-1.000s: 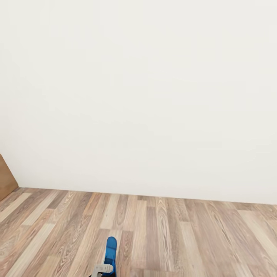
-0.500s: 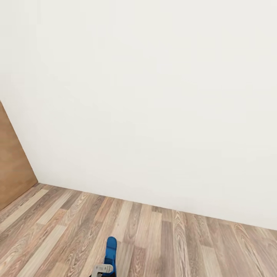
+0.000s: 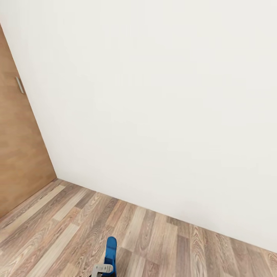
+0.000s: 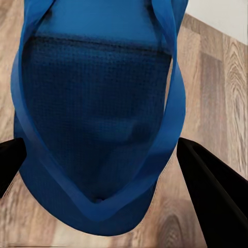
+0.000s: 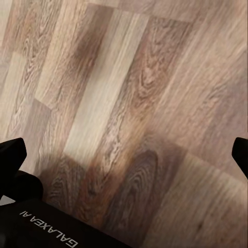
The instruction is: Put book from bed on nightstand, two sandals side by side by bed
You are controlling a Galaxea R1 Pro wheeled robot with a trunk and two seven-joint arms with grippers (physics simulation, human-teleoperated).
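Flat bright blue sole-shaped sandal (image 4: 98,119) sits clamped between the two black fingers of the left gripper (image 4: 103,170), jaws closed against its edges, toe pointing out past the tips above the wood-plank floor (image 3: 161,246), while right gripper (image 5: 126,155) hangs wide apart, empty.

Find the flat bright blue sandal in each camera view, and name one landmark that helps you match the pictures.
Head view: the flat bright blue sandal pokes up at the bottom edge, left of centre.
Left wrist view: sandal close up, between the left gripper jaws.
Right wrist view: not in it.
Shared landmark: the wood-plank floor.
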